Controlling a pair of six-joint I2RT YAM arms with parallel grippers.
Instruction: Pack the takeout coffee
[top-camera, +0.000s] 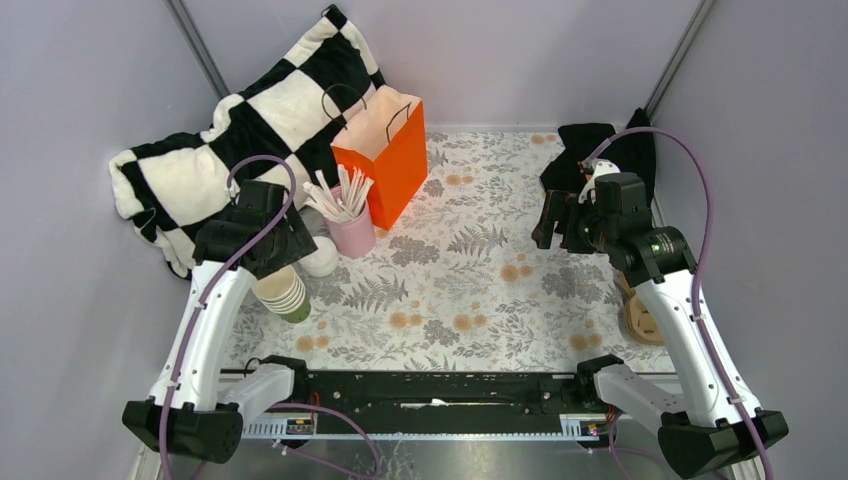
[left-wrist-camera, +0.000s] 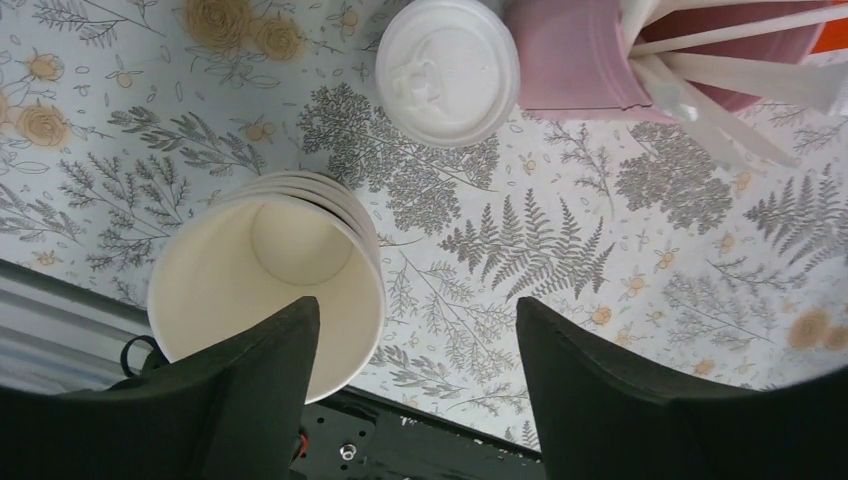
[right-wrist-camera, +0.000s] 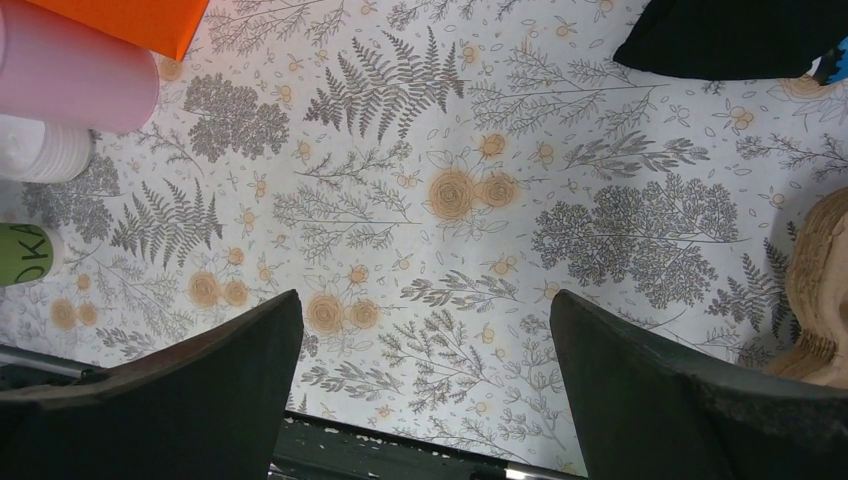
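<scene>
Stack of white lids set just beside the pink cup (left-wrist-camera: 575, 60), lidless cup stack (left-wrist-camera: 270, 275) near it under the wide-open, empty left gripper (left-wrist-camera: 415, 370), orange bag (top-camera: 385, 150) behind, right gripper (right-wrist-camera: 425, 370) spread wide, empty, well away.

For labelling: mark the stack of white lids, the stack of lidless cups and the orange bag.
stack of white lids, left wrist view, centre of its top lid.
stack of lidless cups (left-wrist-camera: 300, 242), left wrist view, beige floor of the top cup.
orange bag (top-camera: 398, 172), top external view, its orange side.
</scene>
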